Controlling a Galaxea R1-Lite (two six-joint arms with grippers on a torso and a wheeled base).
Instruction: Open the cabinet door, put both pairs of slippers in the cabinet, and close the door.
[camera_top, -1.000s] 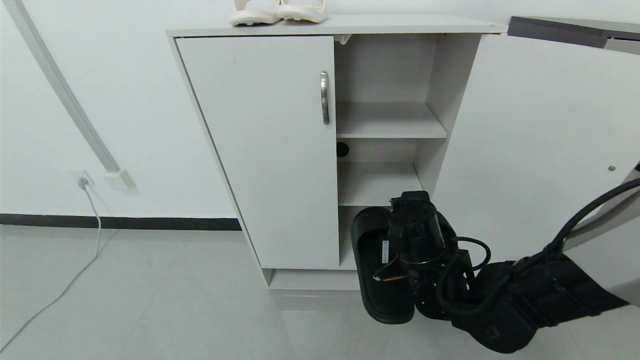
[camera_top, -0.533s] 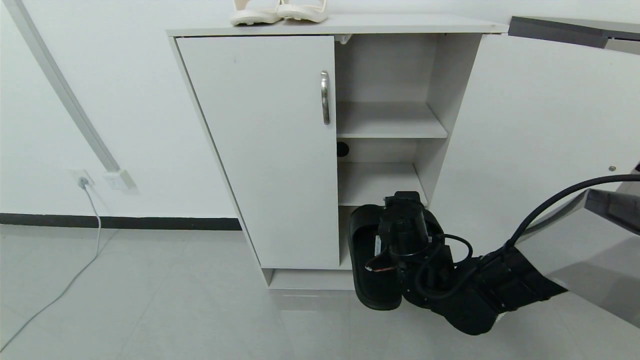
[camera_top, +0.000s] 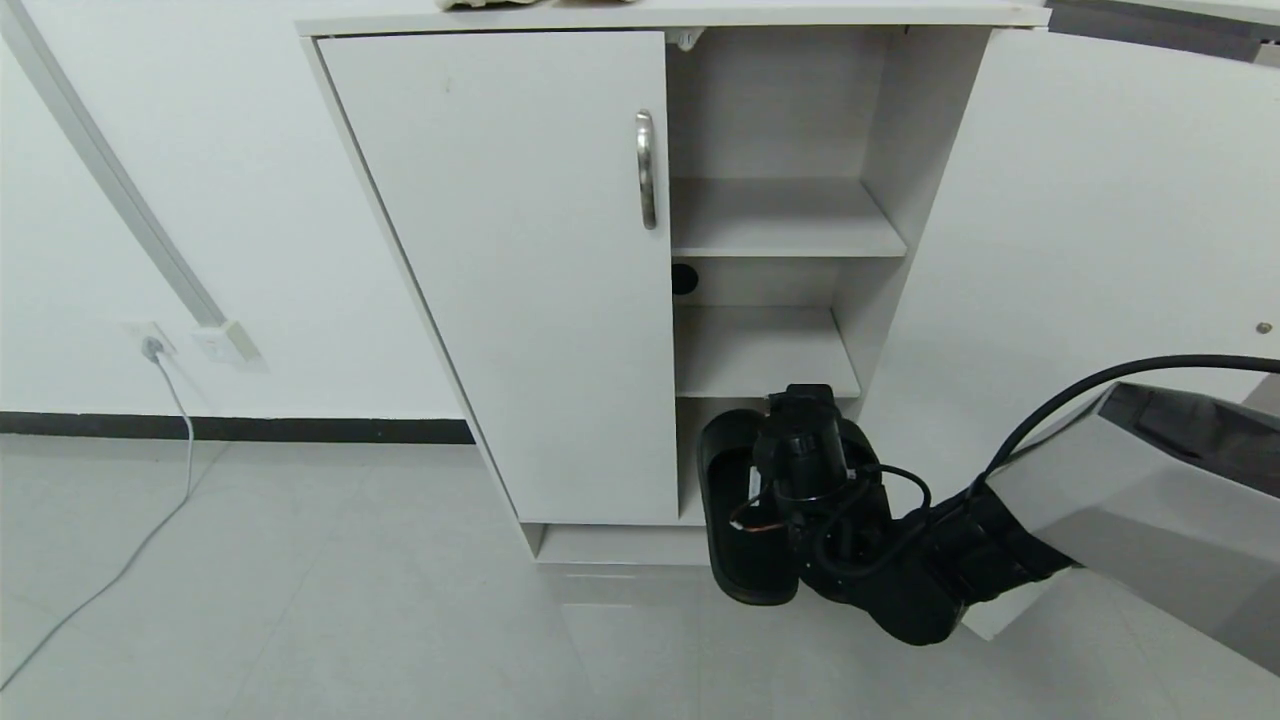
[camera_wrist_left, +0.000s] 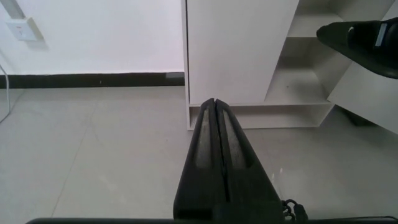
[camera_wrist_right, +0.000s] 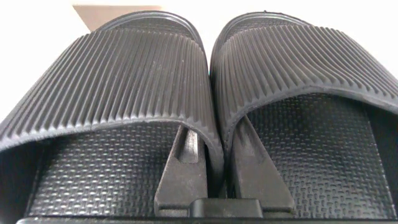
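Cabinet, white, against the wall on a grey tiled floor.
- Right door: swung fully open.
- Left door: closed, with an upright metal handle on its inner edge.
- Two shelves, upper and lower, with a bottom compartment beneath.

Black slippers, one pair, side by side and off the floor. Toes sit at the mouth of the bottom compartment, heels out over the tiles. Contact with the compartment floor cannot be told.

Right gripper: pinching the pair, one finger under each ribbed strap, clamping the adjoining inner sides.

Left gripper: fingers pressed together, holding nothing, low over the tiles before the closed door.

Pale slippers: on the cabinet top, cut by the frame edge.

Wall socket, with a grey cable trailing to the floor.
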